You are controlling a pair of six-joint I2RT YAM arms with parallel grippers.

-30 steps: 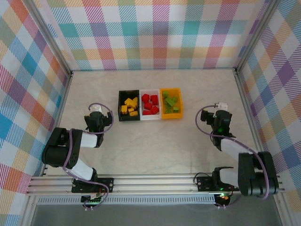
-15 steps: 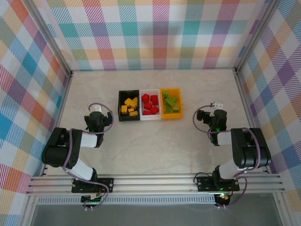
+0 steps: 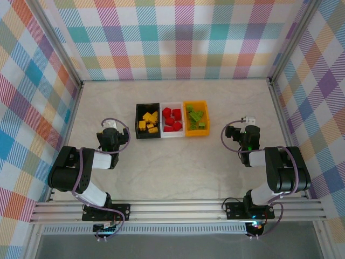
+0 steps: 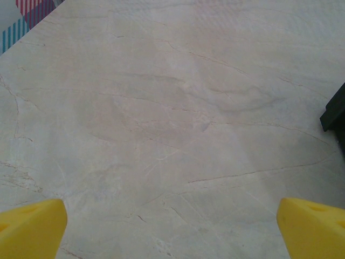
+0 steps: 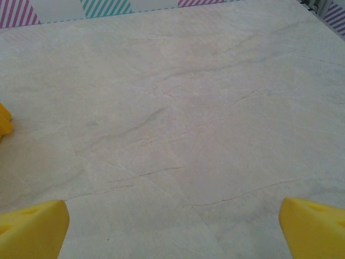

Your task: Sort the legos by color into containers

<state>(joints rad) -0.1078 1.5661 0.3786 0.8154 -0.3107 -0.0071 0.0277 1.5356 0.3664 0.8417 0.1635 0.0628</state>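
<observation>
Three bins stand side by side mid-table. The black bin (image 3: 138, 127) holds yellow legos (image 3: 148, 121). The white bin (image 3: 172, 134) holds red legos (image 3: 172, 120), and the orange-yellow bin (image 3: 196, 103) holds lime green legos (image 3: 196, 118). My left gripper (image 3: 111, 128) rests low to the left of the bins, open and holding nothing, its yellow fingertips (image 4: 29, 229) far apart over bare table. A corner of the black bin (image 4: 335, 113) shows at that view's right edge. My right gripper (image 3: 247, 125) sits to the right of the bins, open and holding nothing, with its fingertips (image 5: 315, 224) spread wide.
Plaid walls enclose the marble-patterned table (image 3: 178, 167) on three sides, with metal frame posts at the corners. An aluminium rail (image 3: 178, 209) carrying both arm bases runs along the near edge. An edge of the orange-yellow bin (image 5: 4, 120) pokes into the right wrist view's left side.
The right arm has moved, its elbow swinging forward away from the rail and its gripper shifting slightly left. The left arm has not moved.
</observation>
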